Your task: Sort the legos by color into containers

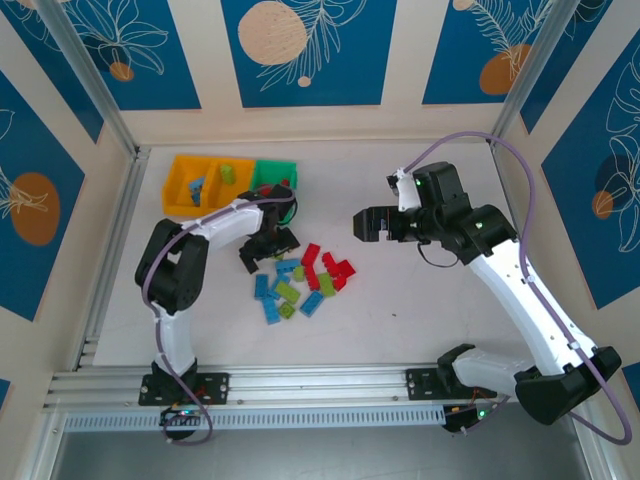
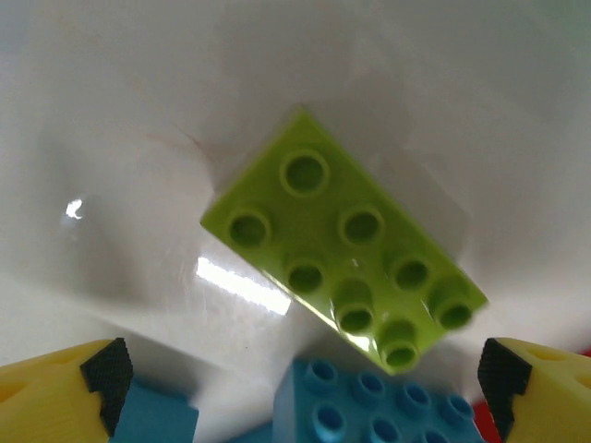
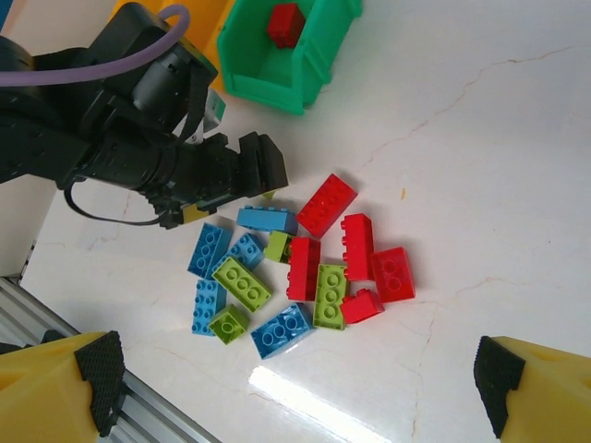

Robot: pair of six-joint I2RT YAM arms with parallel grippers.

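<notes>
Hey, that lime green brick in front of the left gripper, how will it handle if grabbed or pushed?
Probably stiff: the green brick looks like hard moulded plastic. Its glossy faces may slip a little. Lying flat, studs up, it should slide, not roll.

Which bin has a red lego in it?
The green bin, at the right end of the row in the top view: a red lego lies inside. The other two are orange-yellow bins.
</notes>
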